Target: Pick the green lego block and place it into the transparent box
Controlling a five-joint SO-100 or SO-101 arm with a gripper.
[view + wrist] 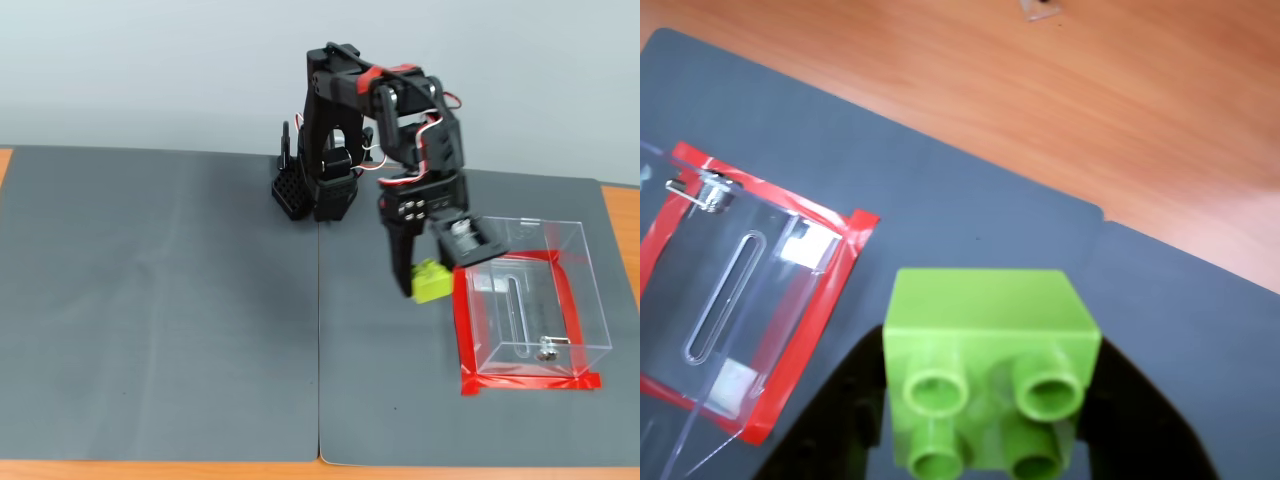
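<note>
My gripper (428, 278) is shut on the green lego block (431, 281) and holds it above the mat, just left of the transparent box (530, 300) in the fixed view. In the wrist view the block (990, 365) fills the lower middle, studs facing the camera, between the two black fingers (845, 415). The box (725, 300), with red tape at its base, a slot and a metal fitting, lies at the left edge of the wrist view. The box looks empty.
Two dark grey mats (160, 300) cover the wooden table (1040, 90). The arm's base (315, 190) stands at the back middle in the fixed view. The box sits on the right mat near its right edge.
</note>
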